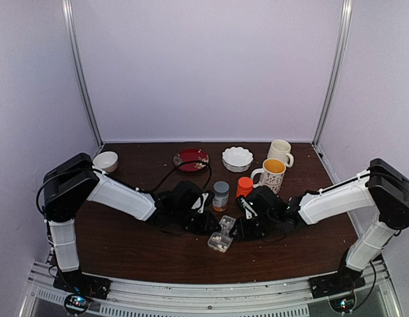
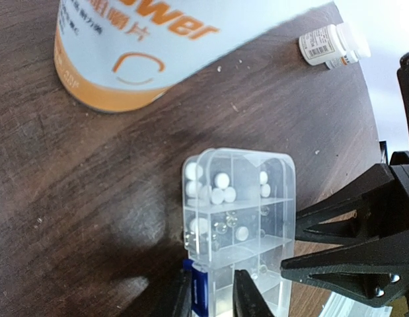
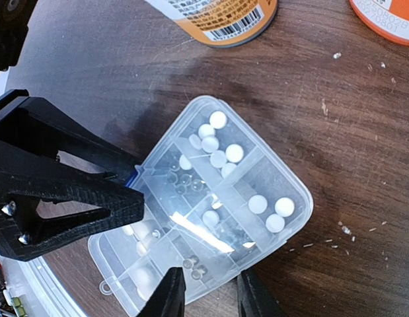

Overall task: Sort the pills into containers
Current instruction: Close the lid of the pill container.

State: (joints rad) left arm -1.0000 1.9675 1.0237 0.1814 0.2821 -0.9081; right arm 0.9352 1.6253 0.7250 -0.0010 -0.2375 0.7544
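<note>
The left claw (image 2: pixel 214 298) and right claw (image 3: pixel 208 295) each pinch an edge of the pill box (image 3: pixel 257 173) holding white pills (image 3: pixel 218 119).

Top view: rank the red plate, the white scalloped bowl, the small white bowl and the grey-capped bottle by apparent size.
1. red plate and scalloped bowl: near alike, so not ranked against each other.
2. small white bowl.
3. grey-capped bottle, smallest even though it stands nearer the camera.
</note>
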